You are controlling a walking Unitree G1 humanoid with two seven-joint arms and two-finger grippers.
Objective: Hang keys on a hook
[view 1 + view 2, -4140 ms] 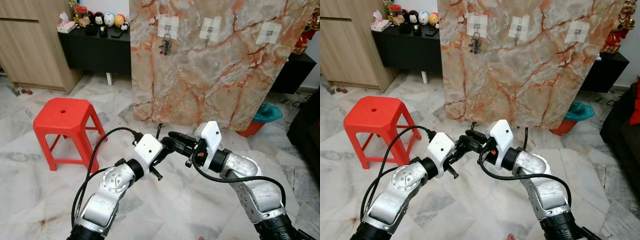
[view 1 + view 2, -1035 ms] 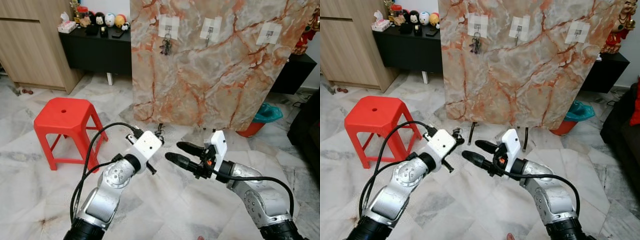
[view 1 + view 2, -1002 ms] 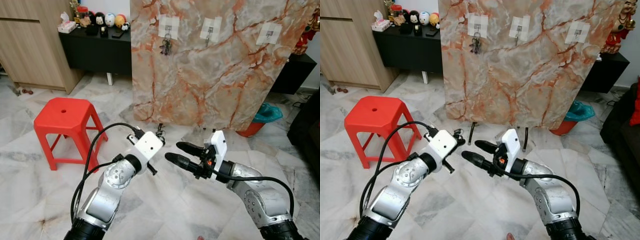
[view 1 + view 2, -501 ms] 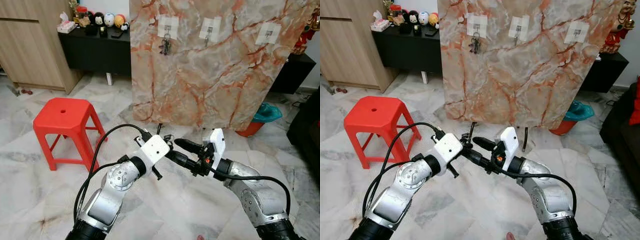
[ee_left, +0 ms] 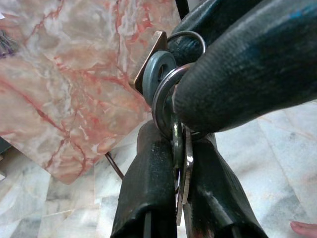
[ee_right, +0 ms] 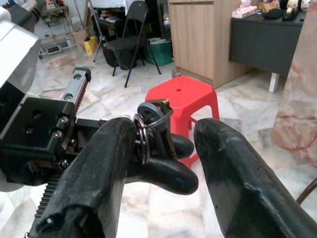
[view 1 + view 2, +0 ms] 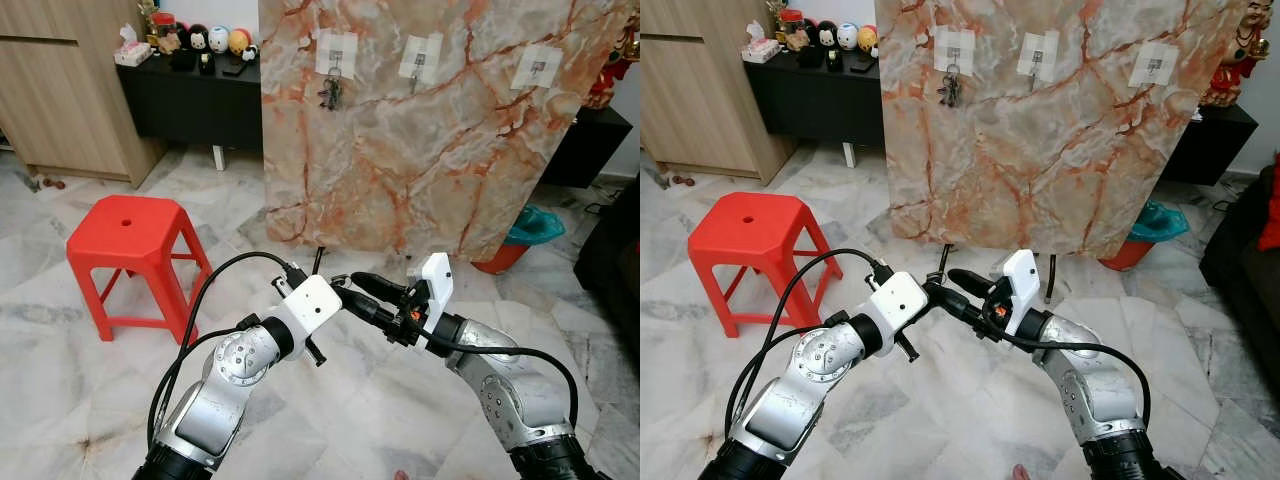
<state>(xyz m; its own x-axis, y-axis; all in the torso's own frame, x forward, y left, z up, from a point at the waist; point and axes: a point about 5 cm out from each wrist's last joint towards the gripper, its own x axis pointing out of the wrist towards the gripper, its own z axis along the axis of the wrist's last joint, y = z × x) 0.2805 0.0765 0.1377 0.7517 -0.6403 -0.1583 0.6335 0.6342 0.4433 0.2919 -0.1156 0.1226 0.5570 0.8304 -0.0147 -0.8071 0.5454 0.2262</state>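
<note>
Keys: you have the bunch of keys (image 5: 176,144) pinched between the two black fingers of your left gripper (image 7: 338,285), low in front of the robot and above the marble floor (image 7: 60,400). In the left wrist view the split ring (image 5: 166,94) and a round grey key head (image 5: 159,74) stick out past the fingertips, with flat key blades clamped in the gap.

Left gripper: your fingers are closed on the keys. The arm reaches forward and inward from the left, its white wrist housing (image 7: 315,303) just behind the fingers.

Right gripper: your right gripper (image 7: 362,292) is spread wide, fingers apart, pointing inward toward the left gripper. In the right wrist view one finger (image 6: 106,163) lies against the key ring, and the other finger (image 6: 233,168) stands clear to the side. You cannot tell from the head views whether that nearer finger presses the ring or only touches it.

Hooks: three hooks on white pads sit in a row high on the marble-patterned board (image 7: 420,150). The left hook (image 7: 335,62) already carries another key bunch (image 7: 329,93); the middle hook (image 7: 418,62) and right hook (image 7: 537,66) are bare. All three are well apart from your grippers, beyond and above them.

Surroundings: a red plastic stool (image 7: 130,240) stands to the robot's left, near the left arm's black cable (image 7: 195,310). A dark sideboard (image 7: 190,95) with small figurines (image 7: 205,38) sits behind it, beside a wooden cabinet (image 7: 60,90).
</note>
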